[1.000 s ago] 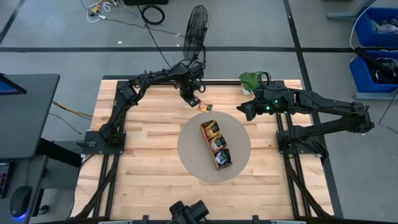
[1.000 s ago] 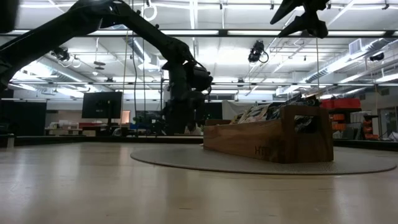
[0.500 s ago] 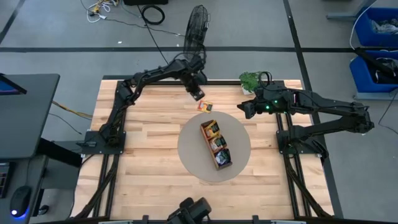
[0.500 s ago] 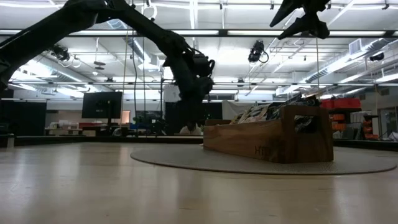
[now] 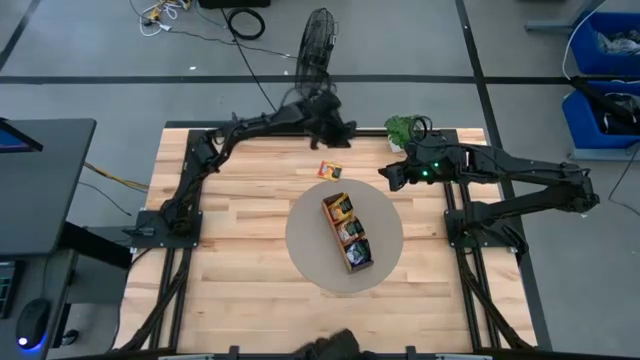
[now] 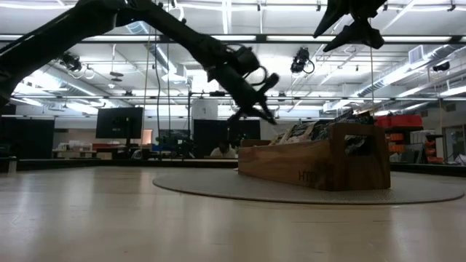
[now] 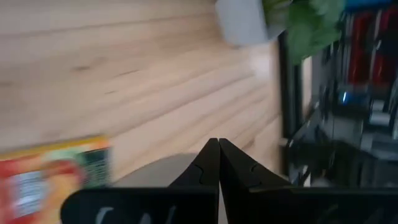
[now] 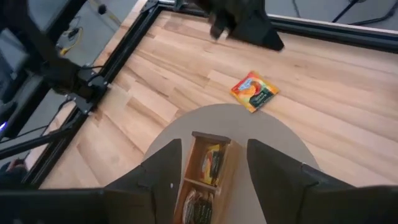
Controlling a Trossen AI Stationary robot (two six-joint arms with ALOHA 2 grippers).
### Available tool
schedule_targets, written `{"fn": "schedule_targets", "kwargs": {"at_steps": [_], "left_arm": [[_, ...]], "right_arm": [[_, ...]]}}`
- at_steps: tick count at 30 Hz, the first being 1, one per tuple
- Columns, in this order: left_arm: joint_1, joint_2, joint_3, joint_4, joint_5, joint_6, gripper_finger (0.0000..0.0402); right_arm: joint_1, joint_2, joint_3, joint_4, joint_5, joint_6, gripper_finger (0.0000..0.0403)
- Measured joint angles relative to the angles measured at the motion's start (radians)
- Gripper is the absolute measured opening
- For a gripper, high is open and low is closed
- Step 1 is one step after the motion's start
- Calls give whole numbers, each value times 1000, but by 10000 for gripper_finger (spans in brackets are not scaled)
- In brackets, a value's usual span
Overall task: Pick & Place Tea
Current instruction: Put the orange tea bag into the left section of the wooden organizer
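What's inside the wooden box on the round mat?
The wooden box holds tea sachets standing in its compartments, yellow and dark ones showing. Their lower parts and the box floor are hidden.

faint mark on wooden tray (image 6: 313, 167) front (too dim to read)

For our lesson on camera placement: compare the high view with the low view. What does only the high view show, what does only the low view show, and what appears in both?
Only the high view: the orange tea sachet lying on the bare table beside the round mat, the layout of the tray's compartments, and a green plant at the far edge.

Only the low view: the room behind, with ceiling lights and a dark monitor.

Both: the wooden tray on the mat, the left tool raised and shut, and the right tool raised.
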State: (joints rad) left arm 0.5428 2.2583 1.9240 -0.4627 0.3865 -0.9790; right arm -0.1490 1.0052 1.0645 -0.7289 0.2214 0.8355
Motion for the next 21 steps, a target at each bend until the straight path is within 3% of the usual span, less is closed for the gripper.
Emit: {"fn": "schedule_targets", "kwargs": {"at_steps": [5,9,15,21], "left_arm": [[-85,0,0,78,-181,-158,1],[-114,0,0,-27,-286,-236,1],[-107,0,-3,-112,-376,-364,1],[-139,0,-78,-19,-370,-519,1]], "right_arm": [[-8,-9,0,-12,75,54,190],[-25,-42,0,-81,77,93,190],[-53,-96,0,-145,93,27,190],[-89,-130,0,-150,93,-77,190]]}}
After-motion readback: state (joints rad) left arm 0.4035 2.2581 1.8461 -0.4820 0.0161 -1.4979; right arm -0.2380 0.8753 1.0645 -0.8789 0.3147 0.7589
